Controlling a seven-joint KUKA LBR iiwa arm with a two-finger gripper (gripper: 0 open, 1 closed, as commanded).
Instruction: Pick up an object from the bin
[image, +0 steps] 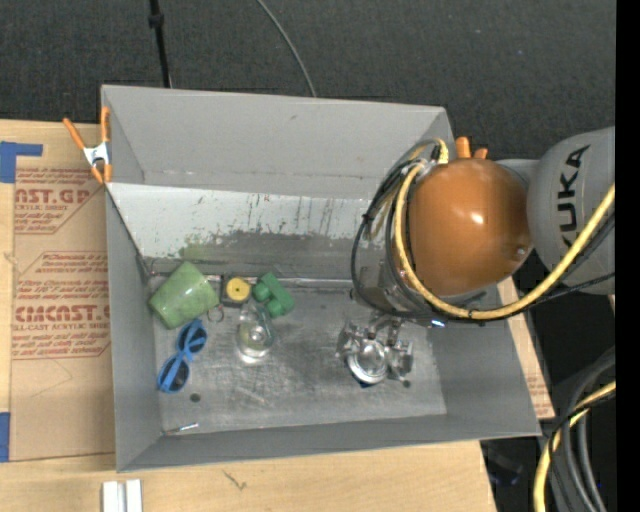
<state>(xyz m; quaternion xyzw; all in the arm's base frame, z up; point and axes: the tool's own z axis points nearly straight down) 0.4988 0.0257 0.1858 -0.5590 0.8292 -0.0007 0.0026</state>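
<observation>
The gripper (375, 355) is hanging low over the right of the bin (300, 395) floor, how far open I cannot tell, and is risking closing on nothing, as the clear bulb (253, 338), green cup (183, 293) and blue sunglasses (182, 357) are lying well apart at the left.

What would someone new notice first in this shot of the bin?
The big orange cover on the arm stands out at the right, with the pincer just below it, over the right part of the bin floor. At the left of the floor lie a green cup and, nearer the front wall, blue sunglasses.
</observation>
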